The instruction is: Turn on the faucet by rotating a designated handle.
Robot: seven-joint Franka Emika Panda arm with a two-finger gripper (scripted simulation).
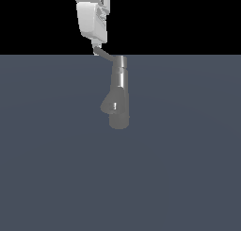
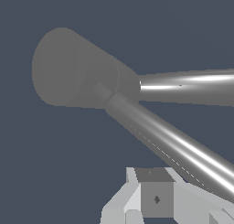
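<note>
**Robot Arm Poised Above Faucet Handle**

A broad slate-blue floor (image 1: 188, 169) filled the lower part of the exterior view, and the faucet (image 1: 118, 100) stood upright on it, serving as the scene's central landmark. Above the faucet, toward the exterior view's left, hung the white robot arm (image 1: 92, 15), its bulky wrist housing set against a black backdrop. The faucet's grey cylindrical body carried a bright streak of reflected light along its upper half, and a short stubby spout (image 1: 108, 105) bulged from its side on the exterior view's left. From the faucet's top cap, the handle (image 1: 107, 54), a thin grey rod, slanted up and out toward the exterior view's left, ending right beneath the arm's lowest part. The gripper (image 1: 97, 51) sat at that outer end of the handle, far from the faucet's base. Whether its jaws were parted or closed, or had hold of the rod, could not be told from either view. In the wrist view, the handle ran as a gleaming bar just past a grey and white part of the gripper (image 2: 155, 198), with the faucet's body beyond.
</note>
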